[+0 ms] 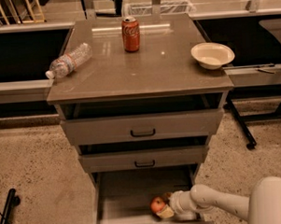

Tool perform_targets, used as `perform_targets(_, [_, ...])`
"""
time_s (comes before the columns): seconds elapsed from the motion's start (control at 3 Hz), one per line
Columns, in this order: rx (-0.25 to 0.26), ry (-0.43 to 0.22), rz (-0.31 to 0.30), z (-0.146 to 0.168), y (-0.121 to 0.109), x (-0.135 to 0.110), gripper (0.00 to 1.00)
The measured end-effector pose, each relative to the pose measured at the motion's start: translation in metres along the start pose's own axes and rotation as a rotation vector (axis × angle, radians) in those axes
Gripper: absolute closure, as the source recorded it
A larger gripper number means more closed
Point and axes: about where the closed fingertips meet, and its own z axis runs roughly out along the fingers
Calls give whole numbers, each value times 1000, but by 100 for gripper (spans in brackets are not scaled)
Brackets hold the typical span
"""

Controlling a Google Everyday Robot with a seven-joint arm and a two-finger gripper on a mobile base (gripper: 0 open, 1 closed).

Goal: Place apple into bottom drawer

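The bottom drawer (130, 191) is pulled out below the two upper drawers, its grey floor showing. The apple (157, 205), small and orange-red, is low inside it near the front right, at or just above the floor. My gripper (163, 207) reaches in from the right on a white arm and its fingers are opening around the apple.
On the cabinet top stand a red soda can (131, 34), a lying plastic water bottle (69, 60) at the left edge and a pale bowl (212, 54) at the right. A black stand leg (239, 123) is to the right; speckled floor on both sides.
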Motion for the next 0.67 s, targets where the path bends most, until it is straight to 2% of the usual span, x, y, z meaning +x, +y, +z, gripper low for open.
perform_targets(0.33, [82,-150,-68,16,-9,-1,22])
perform_targets(0.67, [84,-145,-93,17,-9,-6,0])
